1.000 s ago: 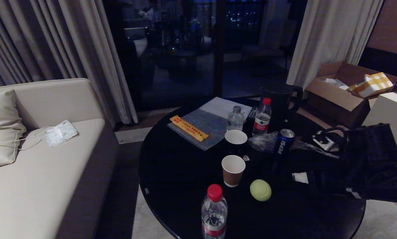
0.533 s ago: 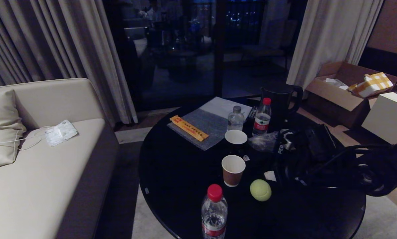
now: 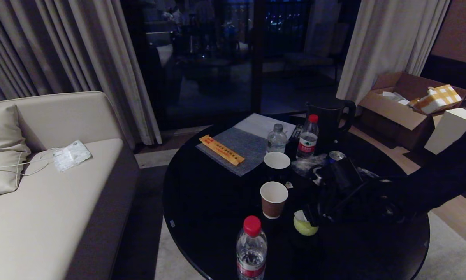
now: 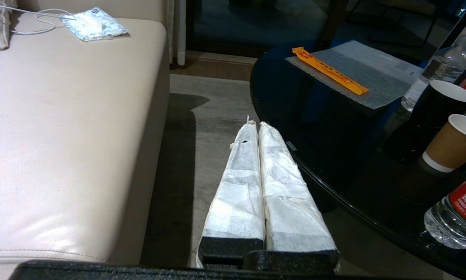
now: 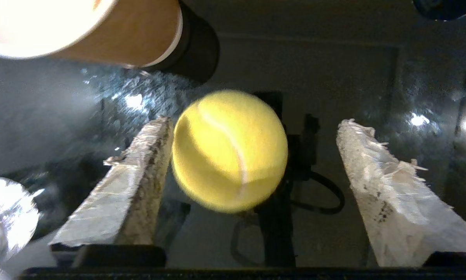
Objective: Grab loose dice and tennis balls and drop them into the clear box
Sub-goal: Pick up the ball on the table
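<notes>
It's a living room, or a hotel lounge, at night. A beige sofa (image 3: 50, 182) with a cushion (image 3: 1, 149) sits beside a round black table (image 3: 209, 202) littered with water bottles (image 3: 251, 249), paper cups (image 3: 273, 199) and a kettle (image 3: 330, 118). Long curtains (image 3: 61, 50) frame a dark glass door (image 3: 209, 58), and an open cardboard box (image 3: 408, 101) stands on the floor.

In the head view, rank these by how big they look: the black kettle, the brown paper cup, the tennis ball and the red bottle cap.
Largest to smallest, as they look:
1. black kettle, though it stands farthest back
2. brown paper cup
3. tennis ball, partly covered by the right tool, so its full size is unsure
4. red bottle cap
</notes>
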You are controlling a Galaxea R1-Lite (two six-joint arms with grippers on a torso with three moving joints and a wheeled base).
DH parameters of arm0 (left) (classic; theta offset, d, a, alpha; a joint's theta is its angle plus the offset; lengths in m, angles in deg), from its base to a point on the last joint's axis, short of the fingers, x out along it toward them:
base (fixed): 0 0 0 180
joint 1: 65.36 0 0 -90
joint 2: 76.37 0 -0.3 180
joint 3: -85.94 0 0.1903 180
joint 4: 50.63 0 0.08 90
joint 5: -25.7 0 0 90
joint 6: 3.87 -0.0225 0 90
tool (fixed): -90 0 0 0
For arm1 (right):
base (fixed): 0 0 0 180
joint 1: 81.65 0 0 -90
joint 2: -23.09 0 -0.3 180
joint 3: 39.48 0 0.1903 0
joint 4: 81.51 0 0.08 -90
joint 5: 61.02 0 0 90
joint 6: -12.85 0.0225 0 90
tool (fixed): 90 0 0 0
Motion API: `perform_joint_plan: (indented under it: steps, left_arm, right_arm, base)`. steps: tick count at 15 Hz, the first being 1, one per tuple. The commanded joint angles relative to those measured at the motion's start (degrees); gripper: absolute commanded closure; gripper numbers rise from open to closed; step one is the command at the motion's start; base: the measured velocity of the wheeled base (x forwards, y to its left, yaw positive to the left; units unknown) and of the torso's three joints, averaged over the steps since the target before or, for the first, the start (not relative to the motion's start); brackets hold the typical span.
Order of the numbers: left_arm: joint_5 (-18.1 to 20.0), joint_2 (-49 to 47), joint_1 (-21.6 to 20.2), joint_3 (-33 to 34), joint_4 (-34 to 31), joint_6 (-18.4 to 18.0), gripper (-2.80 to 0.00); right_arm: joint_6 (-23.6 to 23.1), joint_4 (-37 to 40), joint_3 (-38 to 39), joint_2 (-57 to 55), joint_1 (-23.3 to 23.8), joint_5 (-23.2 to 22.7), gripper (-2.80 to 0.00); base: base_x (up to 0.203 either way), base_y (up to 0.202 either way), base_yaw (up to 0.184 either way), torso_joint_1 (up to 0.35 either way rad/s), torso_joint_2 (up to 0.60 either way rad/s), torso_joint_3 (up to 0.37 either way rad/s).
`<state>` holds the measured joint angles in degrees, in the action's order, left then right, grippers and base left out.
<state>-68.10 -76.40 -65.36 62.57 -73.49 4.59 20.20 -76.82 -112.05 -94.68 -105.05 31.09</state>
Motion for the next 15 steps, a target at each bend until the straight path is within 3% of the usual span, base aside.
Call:
perform_joint_plan:
  steps: [1,15]
  left_arm:
    - [-0.04,-0.01,0.0,0.0,0.02,0.07,0.0]
    - [-0.06,-0.06,0.0,0.0,0.02,0.07,0.0]
  right_arm:
    - [0.12,0.01,-1.22,-2.75,-0.11,0.28,-2.8]
    - [0.21,0.31,-3.18,-6.93,-1.04,0.11,-2.8]
  base:
    - [0.0,0.0,0.0,0.0,0.0,0.0]
    - [0.0,0.0,0.0,0.0,0.0,0.0]
